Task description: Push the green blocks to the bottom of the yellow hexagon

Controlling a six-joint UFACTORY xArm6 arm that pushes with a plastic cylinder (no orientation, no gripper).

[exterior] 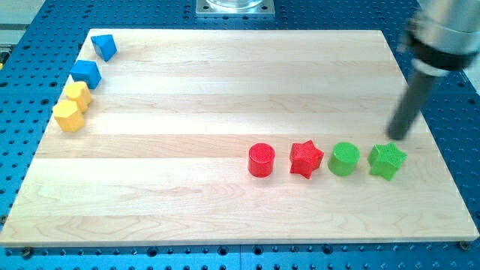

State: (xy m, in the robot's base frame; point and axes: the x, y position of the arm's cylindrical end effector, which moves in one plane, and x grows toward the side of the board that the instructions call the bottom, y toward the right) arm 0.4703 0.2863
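A green round block [344, 159] and a green ridged block [387, 161] sit side by side at the view's lower right. The yellow hexagon [68, 117] lies at the view's far left, with a second yellow block [78, 95] touching it just above. My tip [398, 137] is just above the green ridged block, a little to its right, close to its upper edge; I cannot tell if it touches.
A red cylinder [261, 160] and a red star [306, 159] stand in the same row left of the green blocks. Two blue blocks [86, 73] [105, 46] lie above the yellow ones. The wooden board [225, 90] rests on a blue perforated table.
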